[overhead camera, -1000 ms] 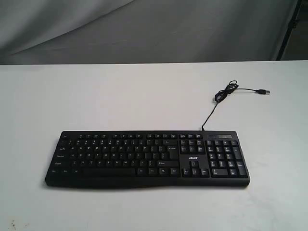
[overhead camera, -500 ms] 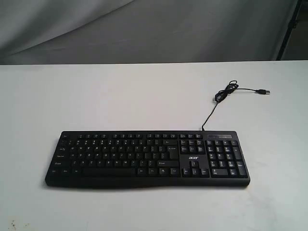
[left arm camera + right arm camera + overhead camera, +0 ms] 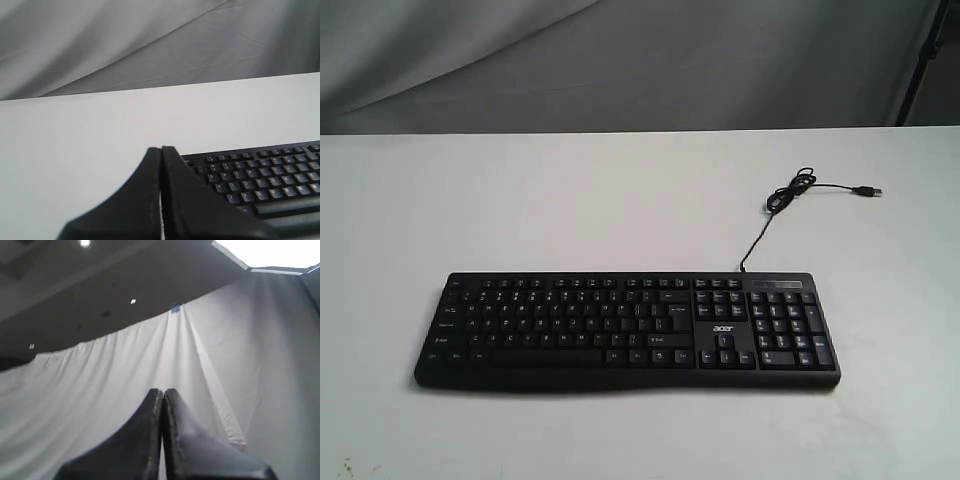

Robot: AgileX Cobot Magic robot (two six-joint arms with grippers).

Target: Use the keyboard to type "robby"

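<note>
my left gripper [image 3: 161, 150] is pressed closed, the two black fingers meeting tip to tip with nothing between them. it points out across the white table [image 3: 75, 150], and the left end of the keyboard [image 3: 265, 175] lies near the tips. whether they touch it, i cannot tell. my right gripper [image 3: 163, 391] is closed the same way, fingers together and empty. it's tilted up, so that view takes in only a pale curtain [image 3: 100, 390] and a dark ceiling [image 3: 75, 285]. in the exterior view the keyboard lies flat on the table toward the near edge, long side across the view. number pad [image 3: 785, 325] is on the right end, and there's a small white acer logo [image 3: 721, 328] above the arrow keys. a thin black cable [image 3: 760, 235] leaves the back edge near the right, runs away from the keyboard, loops once and ends in a usb plug [image 3: 868, 190] lying loose on the table. a grey backdrop [image 3: 620, 60] hangs behind the table.
</note>
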